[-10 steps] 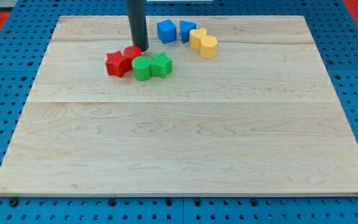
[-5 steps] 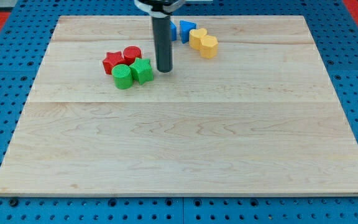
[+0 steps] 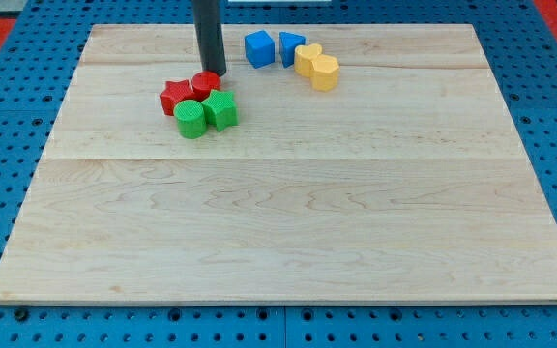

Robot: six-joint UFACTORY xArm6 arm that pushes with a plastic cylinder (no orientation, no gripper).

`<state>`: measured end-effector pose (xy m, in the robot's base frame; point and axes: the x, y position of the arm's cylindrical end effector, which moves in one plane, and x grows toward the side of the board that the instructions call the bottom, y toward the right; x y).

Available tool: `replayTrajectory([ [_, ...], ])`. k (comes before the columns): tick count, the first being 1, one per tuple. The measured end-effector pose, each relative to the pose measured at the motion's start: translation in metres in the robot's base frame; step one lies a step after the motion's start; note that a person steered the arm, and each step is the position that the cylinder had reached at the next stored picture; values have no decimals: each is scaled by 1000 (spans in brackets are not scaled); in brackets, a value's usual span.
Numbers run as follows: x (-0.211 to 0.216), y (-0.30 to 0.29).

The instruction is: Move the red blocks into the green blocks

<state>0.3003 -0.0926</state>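
Observation:
A red star block [image 3: 173, 96] and a red cylinder [image 3: 205, 84] lie at the upper left of the wooden board [image 3: 288, 193]. A green cylinder [image 3: 190, 119] and a green star-like block [image 3: 220, 110] sit directly below them, touching them, so the four form one tight cluster. My tip [image 3: 213, 73] stands just above the red cylinder, at its upper right edge, touching or nearly touching it.
Two blue blocks [image 3: 259, 47] [image 3: 289, 46] and two yellow blocks [image 3: 307, 58] [image 3: 325, 72] lie to the right of my tip near the board's top edge. A blue pegboard surface [image 3: 8, 193] surrounds the board.
The green blocks were pushed left against the red blocks. My tip then moved from the right of the green star-like block back up and left to above the red cylinder.

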Motion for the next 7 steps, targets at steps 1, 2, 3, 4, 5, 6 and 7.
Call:
replayTrajectory([
  [1,21,0],
  [2,22,-3],
  [3,23,-3],
  [4,21,-4],
  [5,21,-16],
  [6,21,-25],
  [7,21,-29],
])
